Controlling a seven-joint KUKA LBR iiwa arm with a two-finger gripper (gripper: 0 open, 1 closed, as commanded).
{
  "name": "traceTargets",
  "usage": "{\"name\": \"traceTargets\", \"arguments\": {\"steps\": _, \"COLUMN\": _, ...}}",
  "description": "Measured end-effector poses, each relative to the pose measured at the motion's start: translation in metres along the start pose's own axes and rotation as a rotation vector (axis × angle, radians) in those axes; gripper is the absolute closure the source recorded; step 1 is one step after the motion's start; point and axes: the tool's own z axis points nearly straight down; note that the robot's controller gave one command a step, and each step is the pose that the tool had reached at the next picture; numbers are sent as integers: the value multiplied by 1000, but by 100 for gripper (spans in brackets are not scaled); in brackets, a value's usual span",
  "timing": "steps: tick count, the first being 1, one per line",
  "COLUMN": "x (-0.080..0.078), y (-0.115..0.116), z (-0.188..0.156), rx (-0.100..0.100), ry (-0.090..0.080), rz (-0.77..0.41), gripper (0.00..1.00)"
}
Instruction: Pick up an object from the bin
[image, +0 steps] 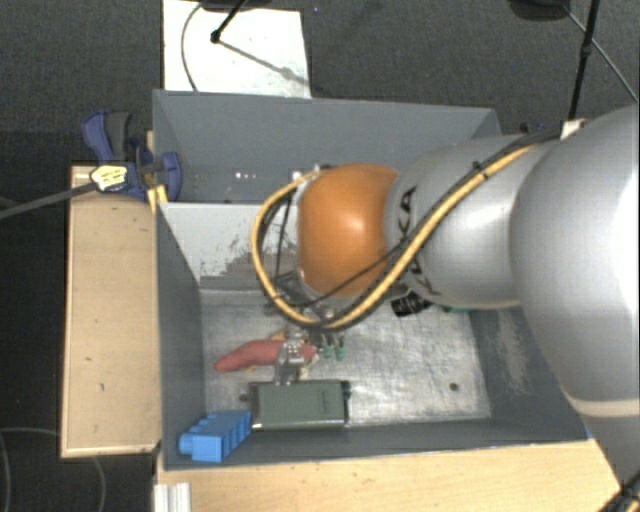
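My gripper (293, 356) hangs low over the front left part of the bin, mostly hidden beneath the arm's orange cover. Its tip sits at the right end of a red, pepper-shaped thing (248, 355) that lies flat on the bin floor and points left. Just in front of the gripper lies a flat grey-green rectangular box (299, 403) with a dark rim. A small green piece (331, 349) shows right beside the gripper on its right side. Whether anything is held is hidden.
A blue toothed block (214, 436) lies in the front left corner of the bin, close to the wall. The big silver arm covers the right and back part of the bin. The bin's left wall slopes near the red thing.
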Motion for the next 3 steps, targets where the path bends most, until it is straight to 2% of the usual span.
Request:
{"name": "traceTargets", "arguments": {"steps": 1, "x": -19, "y": 6, "z": 59, "rx": -2, "ry": -7, "rz": -18, "gripper": 0}}
{"name": "traceTargets", "arguments": {"steps": 2, "x": -24, "y": 7, "z": 63, "rx": 1, "ry": 0, "rz": 20, "gripper": 0}}
{"name": "traceTargets", "arguments": {"steps": 3, "x": -23, "y": 7, "z": 60, "rx": 1, "ry": 0, "rz": 1, "gripper": 0}}
